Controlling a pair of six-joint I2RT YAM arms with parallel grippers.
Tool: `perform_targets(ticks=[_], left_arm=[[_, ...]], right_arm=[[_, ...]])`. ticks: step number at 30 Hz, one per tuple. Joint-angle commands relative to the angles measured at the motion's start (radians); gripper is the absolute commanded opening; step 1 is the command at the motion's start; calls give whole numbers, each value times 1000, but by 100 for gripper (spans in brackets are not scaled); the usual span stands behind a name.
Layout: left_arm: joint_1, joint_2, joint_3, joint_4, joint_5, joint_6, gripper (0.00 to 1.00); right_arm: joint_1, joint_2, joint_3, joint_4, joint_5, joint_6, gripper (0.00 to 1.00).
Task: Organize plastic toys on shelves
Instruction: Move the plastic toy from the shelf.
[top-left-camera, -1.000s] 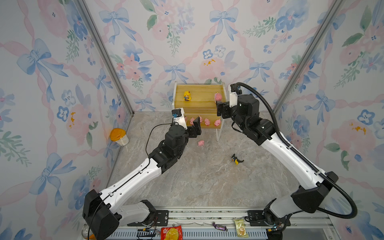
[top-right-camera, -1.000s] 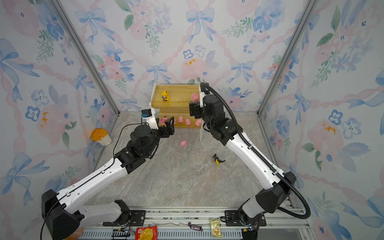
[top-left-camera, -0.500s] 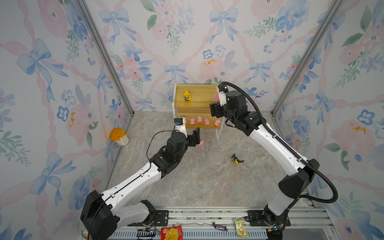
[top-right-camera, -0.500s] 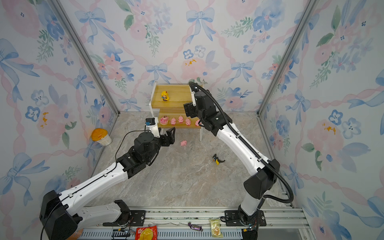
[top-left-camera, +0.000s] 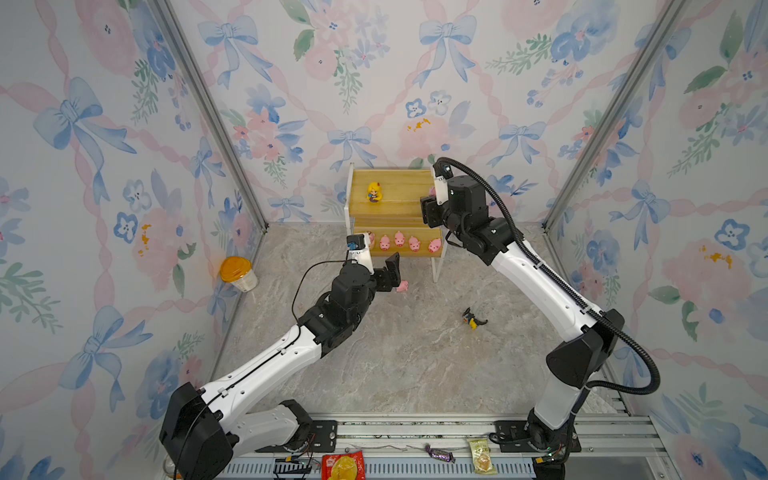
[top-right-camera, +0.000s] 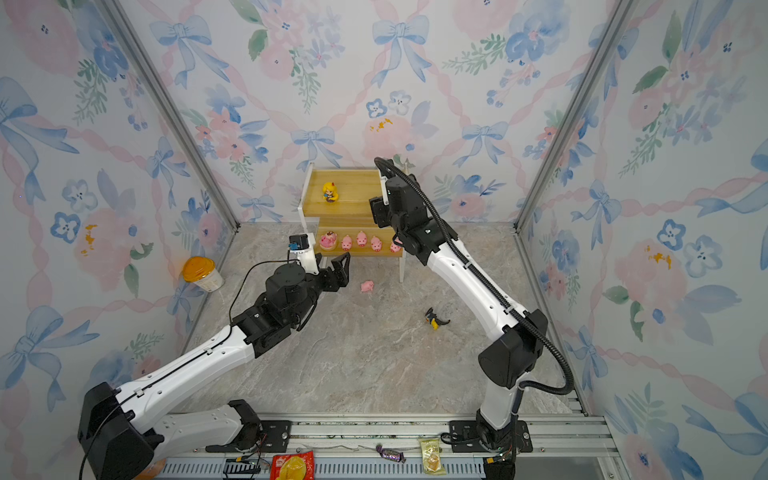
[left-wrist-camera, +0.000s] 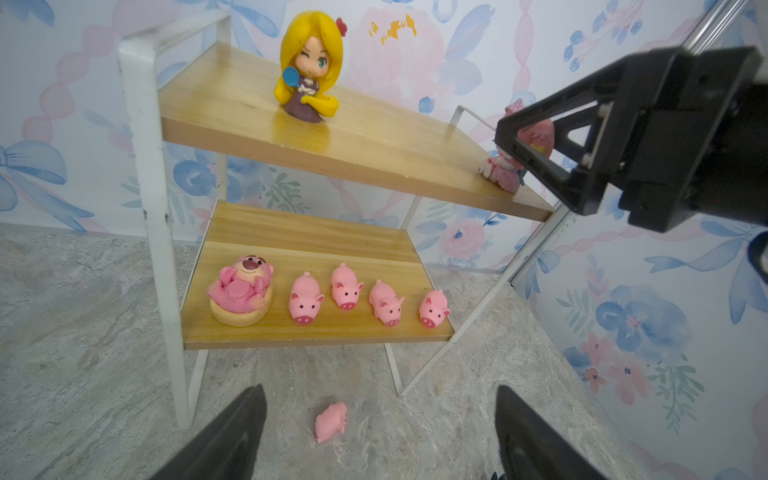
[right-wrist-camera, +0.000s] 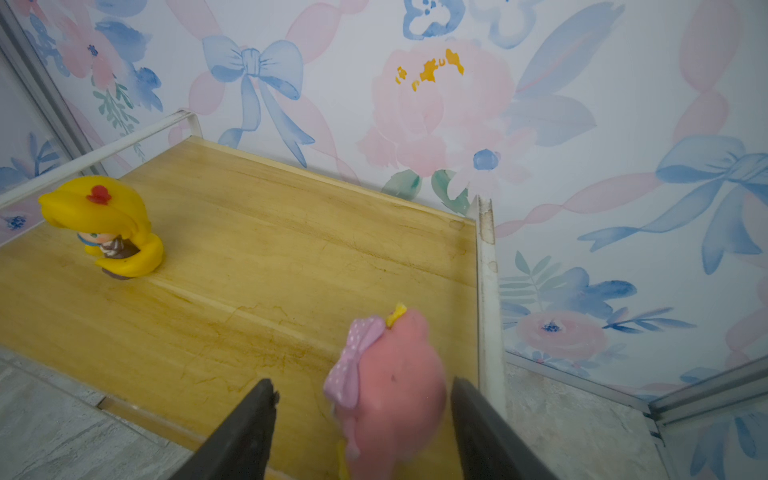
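Observation:
The shelves (top-left-camera: 399, 208) (top-right-camera: 349, 210) stand at the back wall. A yellow-haired doll (top-left-camera: 373, 192) (left-wrist-camera: 309, 66) (right-wrist-camera: 104, 226) stands on the upper board. On the lower board (left-wrist-camera: 316, 332) are a pink bear on a round base (left-wrist-camera: 241, 291) and several small pink pigs (top-left-camera: 399, 241). My right gripper (right-wrist-camera: 361, 382) (top-left-camera: 430, 203) is open, straddling a pink bow-topped figure (right-wrist-camera: 390, 386) (left-wrist-camera: 505, 166) at the upper board's right end. My left gripper (left-wrist-camera: 380, 390) (top-right-camera: 338, 270) is open above the floor, well away from a loose pink pig (left-wrist-camera: 331, 421) (top-left-camera: 402, 286). A black-and-yellow creature (top-left-camera: 471, 319) lies on the floor.
An orange-lidded cup (top-left-camera: 237, 272) stands by the left wall. Snack packets (top-left-camera: 343, 465) and a wrapped candy (top-left-camera: 438, 453) lie on the front rail. Patterned walls close in on three sides. The rack's white legs (left-wrist-camera: 166, 291) stand beside the loose pig.
My right gripper reached onto the upper board's right end and its jaws narrowed around the pink figure. My left gripper dropped from the lower shelf toward the floor pig.

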Motion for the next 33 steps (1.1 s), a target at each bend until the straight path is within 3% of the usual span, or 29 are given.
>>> perform_targets(ticks=[1, 7, 13, 25, 33], left_arm=[[9, -8, -5, 23, 16, 3, 86], [10, -17, -5, 26, 25, -1, 86], [11, -26, -9, 28, 19, 1, 86], [12, -22, -7, 40, 18, 1, 86], [12, -15, -6, 51, 19, 2, 86]], right_arm=[[-20, 24, 48, 12, -1, -3, 63], [-37, 9, -3, 73, -77, -43, 47], [-69, -19, -58, 128, -202, -81, 42], [-176, -77, -225, 329, -496, -183, 40], [-282, -77, -301, 515, -703, -154, 41]])
